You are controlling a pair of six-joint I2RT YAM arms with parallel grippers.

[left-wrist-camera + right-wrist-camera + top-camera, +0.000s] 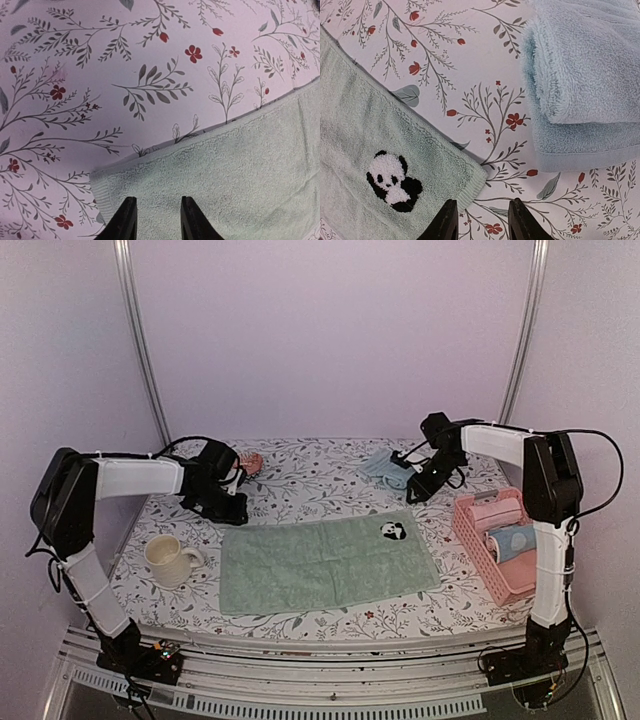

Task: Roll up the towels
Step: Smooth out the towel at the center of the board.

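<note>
Sage-green terry, laid flat and open in the middle of the table: that is the green towel (325, 565) I am working on. Its long side runs left to right, and its panda patch (392, 182) sits at the far right corner. The blue towel (385, 468) lies folded on the floral cloth (300, 475) near the far right, apart from the green one.

I judge both towels to be light, limp and a bit grippy against the cloth. They should bunch rather than slide, and a lifted edge will sag between two holds. I would pinch the ribbed hem at the two far corners, where the fabric is doubled and firmer, and turn that edge over evenly.

My left gripper (158, 205) hovers over the far left corner with its fingers parted a moderate way and nothing between them. The right gripper (482, 207) sits just off the panda corner, also parted and holding nothing.

Further out, a mug (170, 560) stands near the towel's left end, and a pink basket (475, 540) sits just beside its right end.
</note>
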